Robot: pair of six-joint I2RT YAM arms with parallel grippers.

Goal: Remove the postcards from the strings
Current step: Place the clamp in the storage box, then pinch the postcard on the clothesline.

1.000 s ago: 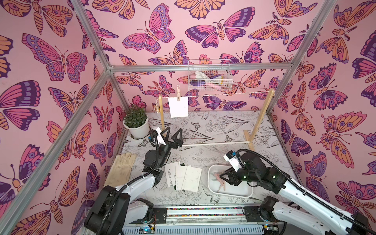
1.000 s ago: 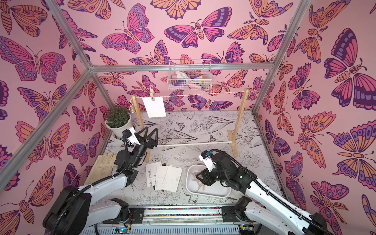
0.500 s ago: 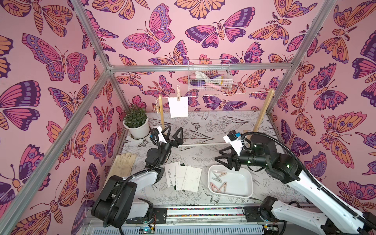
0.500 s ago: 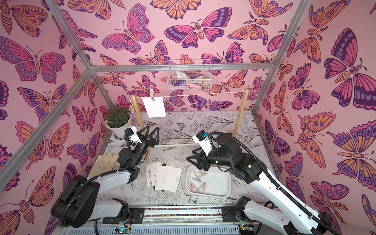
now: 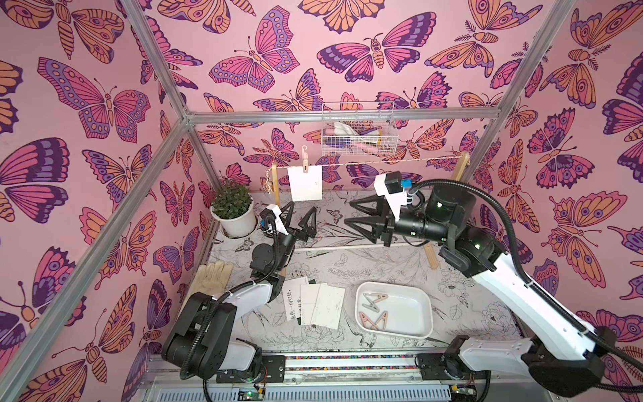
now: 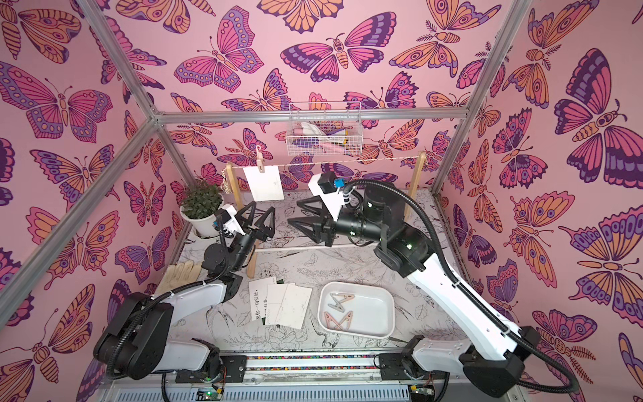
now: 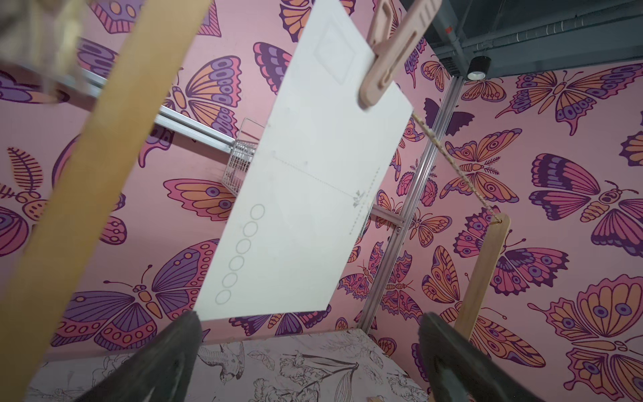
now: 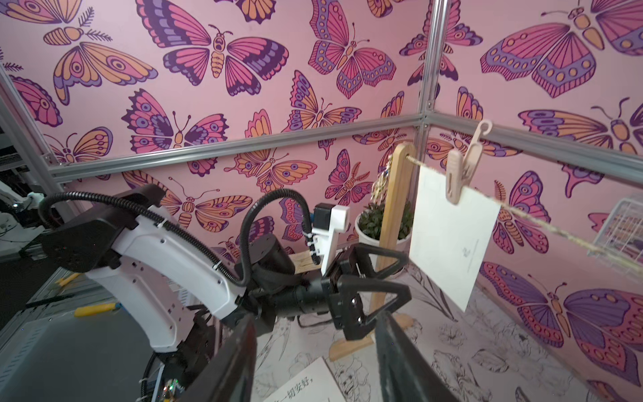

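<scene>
Postcard (image 5: 305,183), white, one: hung from the string (image 5: 400,160) by a pink clothespin (image 5: 305,160), upper centre in both top views, beside the left post of the wooden rack (image 5: 460,177).

Postcards (image 5: 322,306), further: lay overlapping flat on the table (image 5: 382,264), lower centre, just left of a white tray (image 5: 410,313) that held loose clothespins (image 5: 372,321).

Left gripper (image 5: 302,207): jaws spread wide, empty, just below the hanging card's lower edge.

Right gripper (image 5: 347,212): jaws partly apart, empty, pointed leftward, right of the hanging card and clear of it.
</scene>
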